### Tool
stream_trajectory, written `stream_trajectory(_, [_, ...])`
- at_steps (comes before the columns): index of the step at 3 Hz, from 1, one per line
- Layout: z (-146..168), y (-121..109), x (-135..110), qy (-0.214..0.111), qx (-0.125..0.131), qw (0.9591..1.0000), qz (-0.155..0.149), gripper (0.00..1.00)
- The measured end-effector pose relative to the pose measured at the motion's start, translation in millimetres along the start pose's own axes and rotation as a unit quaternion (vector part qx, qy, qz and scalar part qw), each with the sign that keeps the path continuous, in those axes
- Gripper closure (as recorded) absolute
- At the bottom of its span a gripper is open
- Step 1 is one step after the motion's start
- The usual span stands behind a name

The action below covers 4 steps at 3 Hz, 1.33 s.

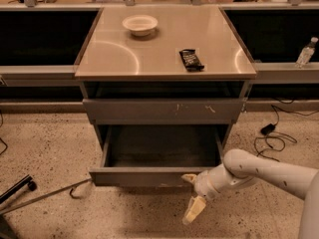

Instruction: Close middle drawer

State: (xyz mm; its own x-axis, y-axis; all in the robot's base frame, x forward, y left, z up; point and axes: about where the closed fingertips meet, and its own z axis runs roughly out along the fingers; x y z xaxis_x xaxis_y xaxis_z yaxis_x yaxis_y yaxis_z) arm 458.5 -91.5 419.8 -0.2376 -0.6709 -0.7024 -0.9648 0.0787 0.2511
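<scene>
The middle drawer (149,176) is pulled far out of the grey cabinet, its bare grey interior (162,146) open to view. Above it sits a grey drawer front with white scratch marks (162,111). My gripper (192,195) is at the end of the white arm (259,171) that reaches in from the right. It sits just in front of the drawer's front panel, near its right end. One yellowish finger (189,179) points at the panel's lower edge; the other (194,209) hangs down toward the floor. The fingers are spread apart and hold nothing.
A white bowl (140,24) and a dark snack bar (191,59) lie on the cabinet top (114,54). A water bottle (305,52) stands on the ledge at right. Cables (271,133) lie on the speckled floor at right, and a dark leg (15,189) at left.
</scene>
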Motion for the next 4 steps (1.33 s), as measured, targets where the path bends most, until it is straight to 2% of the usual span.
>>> stream_trajectory(1, [-12, -51, -15, -0.001, 0.024, 0.9997, -0.011, 0.0])
stream_trajectory(2, [-12, -52, -15, 0.0, 0.024, 0.9997, -0.011, 0.0])
stream_trajectory(3, [-7, -83, -20, 0.015, 0.03, 0.9994, -0.011, 0.0])
stream_trajectory(4, [-8, -114, -17, 0.026, 0.049, 0.9985, -0.002, 0.0])
